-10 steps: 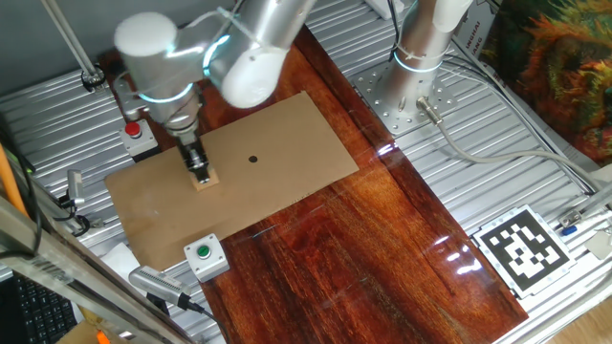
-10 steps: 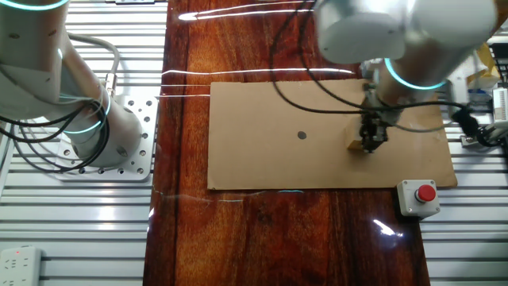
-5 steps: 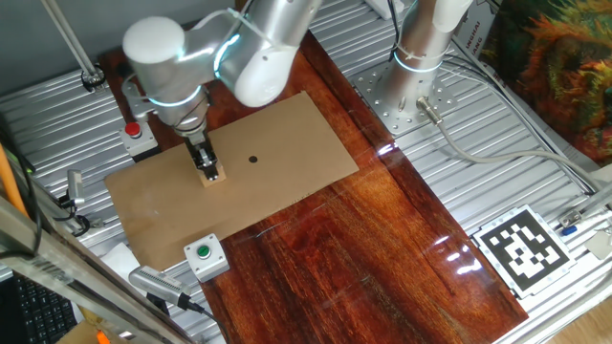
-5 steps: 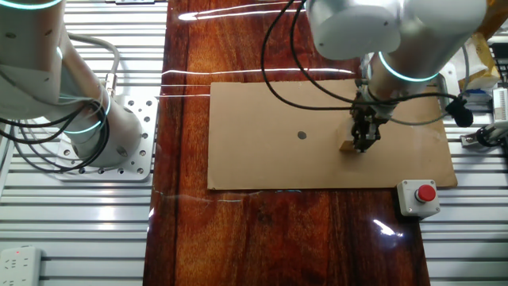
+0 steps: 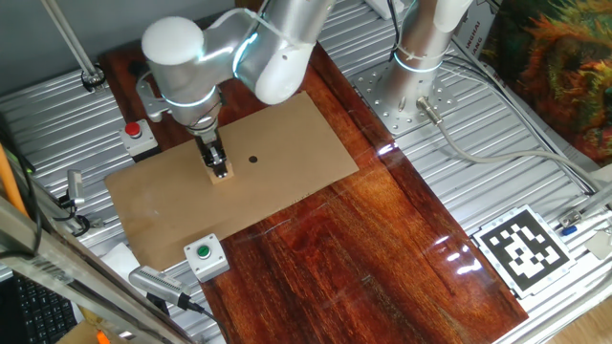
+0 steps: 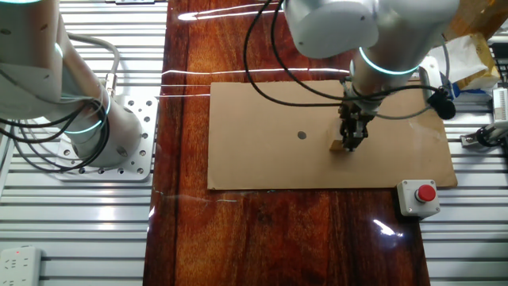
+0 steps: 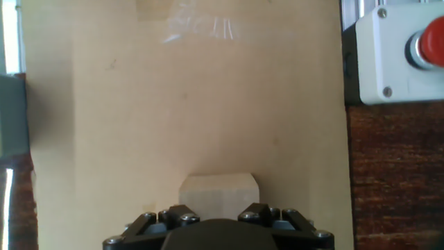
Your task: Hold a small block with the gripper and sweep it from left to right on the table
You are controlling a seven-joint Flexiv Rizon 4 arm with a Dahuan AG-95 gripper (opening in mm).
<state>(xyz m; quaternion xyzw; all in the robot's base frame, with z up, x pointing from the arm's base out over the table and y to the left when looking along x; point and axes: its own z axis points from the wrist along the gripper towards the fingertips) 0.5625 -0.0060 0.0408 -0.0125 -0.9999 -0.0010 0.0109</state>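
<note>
Small block point(image 7: 218, 196): clamped in end effector point(image 5: 220, 172), resting on tan board point(image 5: 287, 143) of worktop point(image 5: 382, 248), beside black dot point(image 5: 253, 159).

Tan block point(image 7: 218, 192), black gripper point(image 5: 219, 166), reddish-brown wood-grain table point(image 5: 382, 248)

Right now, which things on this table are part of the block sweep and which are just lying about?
In the job: the small block, the pincer shut on it, the tan board it slides on.

Lying about: red button box, green button box, marker tag.
</note>
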